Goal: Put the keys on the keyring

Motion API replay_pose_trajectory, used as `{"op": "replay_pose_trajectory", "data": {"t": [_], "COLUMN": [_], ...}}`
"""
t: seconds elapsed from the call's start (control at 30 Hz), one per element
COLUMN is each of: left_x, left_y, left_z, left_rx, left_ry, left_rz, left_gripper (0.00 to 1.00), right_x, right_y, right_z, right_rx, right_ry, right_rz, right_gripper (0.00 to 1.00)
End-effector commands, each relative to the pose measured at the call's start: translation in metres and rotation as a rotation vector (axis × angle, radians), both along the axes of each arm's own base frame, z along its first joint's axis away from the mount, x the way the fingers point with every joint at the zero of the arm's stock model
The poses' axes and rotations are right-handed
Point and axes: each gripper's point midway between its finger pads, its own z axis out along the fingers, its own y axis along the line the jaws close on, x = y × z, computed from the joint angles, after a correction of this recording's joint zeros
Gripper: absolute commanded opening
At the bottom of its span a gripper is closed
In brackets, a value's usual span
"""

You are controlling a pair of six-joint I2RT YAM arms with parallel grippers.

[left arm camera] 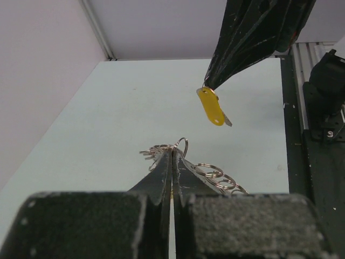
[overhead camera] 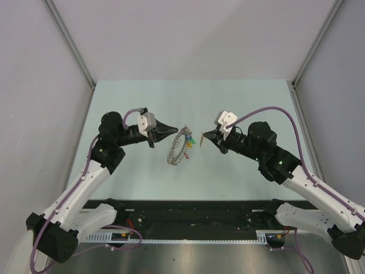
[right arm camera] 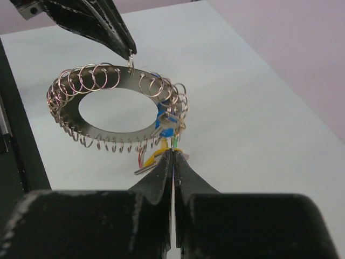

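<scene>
The keyring is a flat grey disc with a big hole, fringed with small split rings, and it hangs above the table. My left gripper is shut on one split ring at its upper edge. A blue-tagged key and other coloured tags dangle from the keyring's right side. My right gripper is shut on a yellow-tagged key, held just right of the keyring. In the right wrist view another yellow tag lies close under the blue tag; I cannot tell if they touch.
A pale green table lies below, with grey walls on three sides. A black rail carrying the arm bases runs along the near edge. Both arms reach inward and meet near the table's middle.
</scene>
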Motion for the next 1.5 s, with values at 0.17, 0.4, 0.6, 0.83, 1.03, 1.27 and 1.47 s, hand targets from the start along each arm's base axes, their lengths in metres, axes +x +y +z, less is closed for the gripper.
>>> {"op": "replay_pose_trajectory", "data": {"t": [0.17, 0.4, 0.6, 0.83, 1.03, 1.27, 1.47], "left_x": [-0.018, -0.014, -0.012, -0.011, -0.013, -0.016, -0.018], "left_y": [-0.010, -0.026, -0.034, -0.036, -0.035, -0.035, -0.037], "left_z": [0.016, -0.003, -0.013, -0.016, -0.013, -0.011, -0.011], "left_rx": [-0.112, -0.143, -0.170, -0.184, -0.190, -0.192, -0.188], "left_ry": [-0.108, 0.008, 0.058, 0.078, 0.067, 0.064, 0.065], "left_rz": [-0.113, -0.094, -0.079, -0.089, -0.092, -0.110, -0.125], "left_gripper": [0.00, 0.00, 0.00, 0.00, 0.00, 0.00, 0.00], "right_x": [-0.005, -0.004, -0.006, -0.008, -0.008, -0.012, -0.011], "right_y": [0.017, 0.028, 0.024, 0.022, 0.023, 0.025, 0.028], "right_z": [0.018, 0.007, -0.004, -0.016, -0.020, -0.019, -0.022], "right_rx": [0.066, 0.138, 0.164, 0.161, 0.157, 0.162, 0.154], "right_ry": [-0.077, -0.025, 0.007, 0.025, 0.032, 0.033, 0.040], "right_rz": [0.097, 0.109, 0.088, 0.088, 0.087, 0.113, 0.120], "right_gripper": [0.00, 0.00, 0.00, 0.00, 0.00, 0.00, 0.00]}}
